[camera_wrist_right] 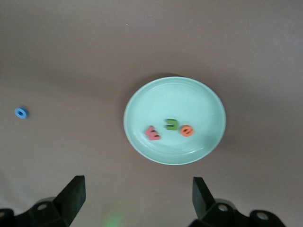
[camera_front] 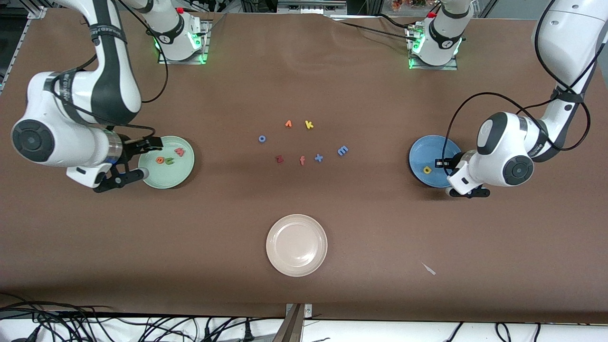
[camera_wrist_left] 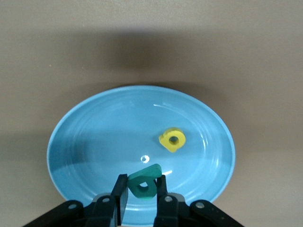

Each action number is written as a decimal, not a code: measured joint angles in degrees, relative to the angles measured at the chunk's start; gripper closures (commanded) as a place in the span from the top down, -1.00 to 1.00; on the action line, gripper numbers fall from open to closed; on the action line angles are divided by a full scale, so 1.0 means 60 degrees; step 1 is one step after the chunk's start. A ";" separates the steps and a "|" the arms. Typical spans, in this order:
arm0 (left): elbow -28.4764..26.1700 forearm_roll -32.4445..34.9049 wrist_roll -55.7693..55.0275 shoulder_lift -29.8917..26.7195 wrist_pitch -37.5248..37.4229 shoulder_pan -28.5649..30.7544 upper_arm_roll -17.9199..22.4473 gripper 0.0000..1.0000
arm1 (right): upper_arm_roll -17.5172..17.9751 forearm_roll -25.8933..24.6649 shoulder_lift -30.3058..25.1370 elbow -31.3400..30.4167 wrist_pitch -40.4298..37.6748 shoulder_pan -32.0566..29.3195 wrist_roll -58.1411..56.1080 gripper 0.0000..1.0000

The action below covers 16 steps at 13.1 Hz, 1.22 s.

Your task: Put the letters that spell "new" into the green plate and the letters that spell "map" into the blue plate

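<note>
**"New" is plated; "map" lacks its m**

Brown bench (camera_front: 304, 213), plates at both ends. Right hand (camera_wrist_right: 137, 198), jaws wide apart and empty, hangs over the green plate (camera_front: 183, 178) holding olive n (camera_front: 169, 161), orange e (camera_front: 160, 160) and pink w (camera_front: 179, 152). Left hand (camera_wrist_left: 141, 194) is clamped on the teal p (camera_wrist_left: 143, 183) above the blue plate (camera_wrist_left: 85, 137), where the yellow a (camera_wrist_left: 172, 140) lies. Light-blue m (camera_front: 342, 150) waits mid-bench. Likely featherlight, squashy foam; pinch across its flat sides.
</note>
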 measured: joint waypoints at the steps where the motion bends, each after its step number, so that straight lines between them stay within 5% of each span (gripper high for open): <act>1: -0.0001 0.0014 0.0000 0.0075 0.0071 0.0013 0.0000 -0.63 | 0.0724 -0.0298 -0.0029 -0.0003 -0.0025 -0.0443 0.0599 1.00; 2: -0.0001 0.0016 0.0000 0.0136 0.0126 0.0019 0.0000 -0.51 | 0.1604 -0.0744 -0.0071 -0.0030 -0.0029 -0.1068 0.1184 1.00; 4: -0.0002 0.0016 0.0001 0.0201 0.0165 0.0023 0.0000 0.21 | 0.3359 -0.1602 -0.0340 -0.0350 0.0285 -0.2457 0.2301 1.00; 6: 0.0012 0.0017 0.0001 0.0203 0.0206 0.0045 -0.0001 0.96 | 0.4365 -0.1925 -0.1046 -0.1267 0.1489 -0.3552 0.2943 1.00; 11: 0.0617 0.0017 0.0001 0.0172 0.0308 0.0076 -0.0088 1.00 | 0.4496 -0.1780 -0.3846 -0.2397 0.2400 -0.5420 0.3062 1.00; 16: 0.1270 0.0017 -0.0003 -0.0067 -0.0018 0.0060 -0.0441 1.00 | 0.4204 -0.1465 -0.4589 -0.1037 -0.0696 -0.5725 0.2032 1.00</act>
